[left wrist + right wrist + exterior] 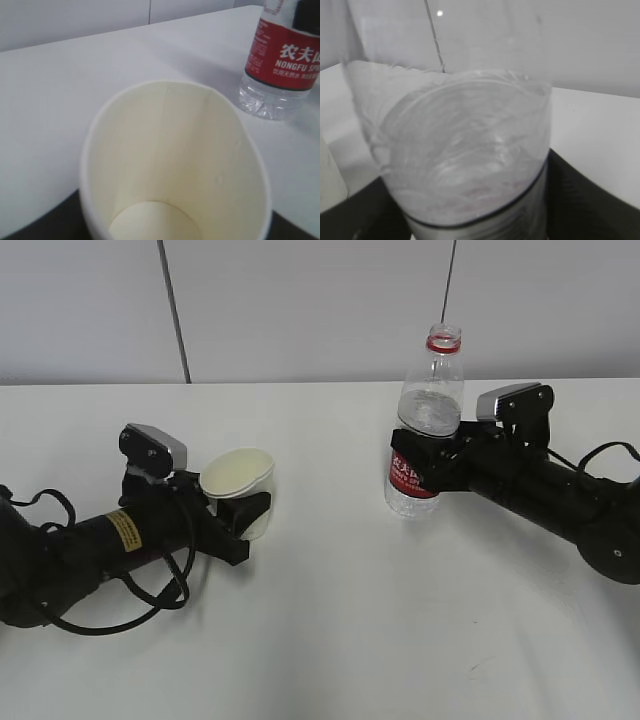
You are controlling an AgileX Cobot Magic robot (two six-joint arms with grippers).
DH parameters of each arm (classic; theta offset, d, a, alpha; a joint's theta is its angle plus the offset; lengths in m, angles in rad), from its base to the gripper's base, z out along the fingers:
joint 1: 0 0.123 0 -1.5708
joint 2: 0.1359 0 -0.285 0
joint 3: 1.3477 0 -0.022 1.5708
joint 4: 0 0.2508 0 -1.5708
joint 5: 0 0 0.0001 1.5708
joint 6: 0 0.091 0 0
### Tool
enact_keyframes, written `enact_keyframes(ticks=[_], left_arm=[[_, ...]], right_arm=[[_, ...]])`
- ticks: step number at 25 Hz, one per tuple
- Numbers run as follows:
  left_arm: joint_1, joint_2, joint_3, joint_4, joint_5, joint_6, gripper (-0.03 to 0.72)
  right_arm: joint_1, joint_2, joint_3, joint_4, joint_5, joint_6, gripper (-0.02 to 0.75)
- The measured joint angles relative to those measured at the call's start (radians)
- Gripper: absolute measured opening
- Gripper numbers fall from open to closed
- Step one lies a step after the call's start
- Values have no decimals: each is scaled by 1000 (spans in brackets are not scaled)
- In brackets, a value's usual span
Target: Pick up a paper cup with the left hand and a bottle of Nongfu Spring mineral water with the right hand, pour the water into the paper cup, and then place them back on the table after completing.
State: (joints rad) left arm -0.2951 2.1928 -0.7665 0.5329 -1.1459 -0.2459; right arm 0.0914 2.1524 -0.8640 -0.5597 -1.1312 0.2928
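left hand (243, 512): clamped round the paper cup (243, 485), cup tilted, mouth oval, on the left of the table (330, 640) | right hand (428, 462): jaws around the bottle (425, 430) at its label, grasp or mere contact unclear | bottle: upright, uncapped, on the table right of the cup, well apart | water (267, 105): well up the bottle

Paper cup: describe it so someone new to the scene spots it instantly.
On the white table, look left, where the left hand, the arm with the yellow label, holds it. The paper cup is cream-white, open-topped and empty, unlike the clear, red-labelled bottle standing to the right.
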Motion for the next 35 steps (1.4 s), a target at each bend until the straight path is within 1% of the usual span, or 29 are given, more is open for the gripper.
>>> enact_keyframes(ticks=[4, 14, 22, 25, 28, 35], left_arm=[[-20, 0, -11, 2, 2, -1, 371], [-21, 0, -11, -1, 2, -29, 371], [-65, 0, -42, -2, 3, -32, 371], [-70, 0, -48, -2, 3, -34, 371], [-70, 0, -48, -2, 3, -42, 371], [-70, 0, -49, -2, 3, -43, 371]], right_arm=[[0, 0, 0, 0, 0, 0, 491], [0, 0, 0, -2, -2, 0, 489], [0, 0, 0, -8, -2, 0, 489], [0, 0, 0, -9, 0, 0, 489], [0, -4, 0, -10, 17, 0, 489], [0, -53, -1, -29, 114, 2, 489]])
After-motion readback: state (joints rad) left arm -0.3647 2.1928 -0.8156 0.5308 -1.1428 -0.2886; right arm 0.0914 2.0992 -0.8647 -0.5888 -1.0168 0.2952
